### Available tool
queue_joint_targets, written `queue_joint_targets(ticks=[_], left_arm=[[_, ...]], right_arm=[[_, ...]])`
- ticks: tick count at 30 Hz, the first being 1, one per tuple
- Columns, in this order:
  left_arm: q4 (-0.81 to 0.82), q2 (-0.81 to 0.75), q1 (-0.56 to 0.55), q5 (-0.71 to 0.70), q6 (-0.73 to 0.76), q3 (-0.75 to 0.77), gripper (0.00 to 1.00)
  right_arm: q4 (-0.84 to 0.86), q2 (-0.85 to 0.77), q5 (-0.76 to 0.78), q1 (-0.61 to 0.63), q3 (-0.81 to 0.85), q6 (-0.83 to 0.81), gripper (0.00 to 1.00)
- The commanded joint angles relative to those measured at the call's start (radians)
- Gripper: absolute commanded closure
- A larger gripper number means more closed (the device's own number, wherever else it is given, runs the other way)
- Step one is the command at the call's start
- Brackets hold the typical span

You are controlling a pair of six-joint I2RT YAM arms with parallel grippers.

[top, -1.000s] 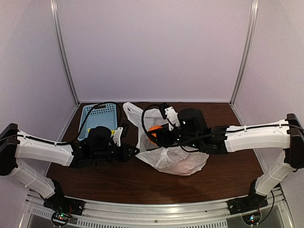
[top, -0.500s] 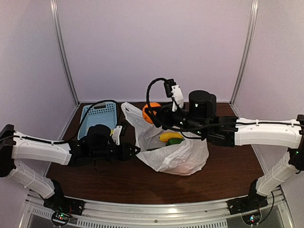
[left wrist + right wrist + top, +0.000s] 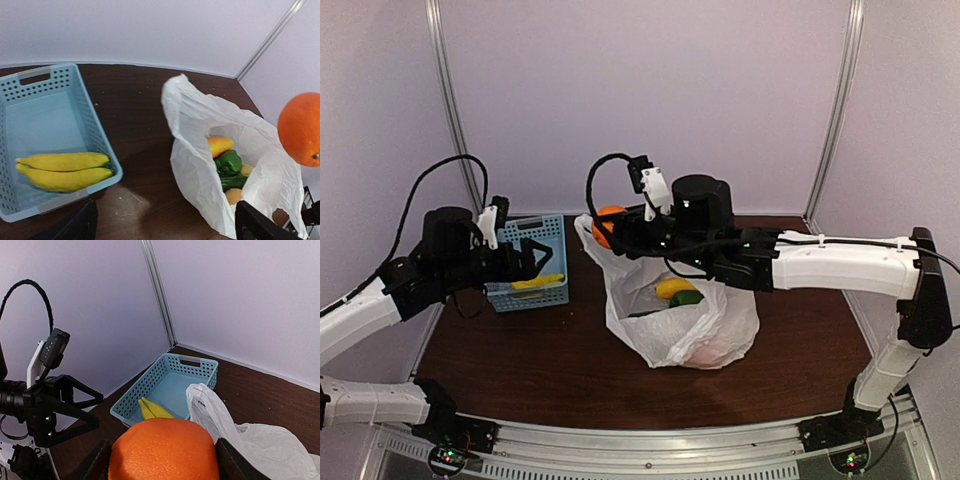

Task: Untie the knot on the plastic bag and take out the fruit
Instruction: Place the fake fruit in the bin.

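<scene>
Fruit picking is the job now, I think: the big white crinkly plastic bag (image 3: 195, 165) gapes open, yellow and green pieces (image 3: 228, 162) inside. The right gripper (image 3: 162, 462) squeezes a round orange fruit (image 3: 300, 129) up in the air near it. The left gripper (image 3: 538, 262) hangs wide open, empty, by the light blue plastic basket (image 3: 92, 120). Next, the orange should go gently into that basket.

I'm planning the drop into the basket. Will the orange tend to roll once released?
Likely: the orange looks round, so it may roll on the basket floor until a wall or the bananas stop it. Its dimpled skin probably resists slipping.
</scene>
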Motion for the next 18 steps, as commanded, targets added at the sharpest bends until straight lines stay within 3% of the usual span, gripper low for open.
queue_joint_targets(ticks=[1,6,11,18], left_arm=[[-0.178,-0.029,0.198,0.117,0.173,0.066,0.03],[-0.181,-0.013,0.386,0.207,0.292,0.115,0.03],[-0.101,-0.038,0.400,0.093,0.394,0.086,0.03],[-0.090,-0.123,0.402,-0.076,0.378,0.037,0.03]], right_arm=[[-0.071,0.088,0.022,0.026,0.102,-0.017,0.46],[-0.137,0.232,0.031,0.058,0.244,-0.036,0.46],[-0.181,0.379,0.006,0.064,0.396,-0.033,0.46],[-0.271,0.586,0.014,0.063,0.633,-0.060,0.46]])
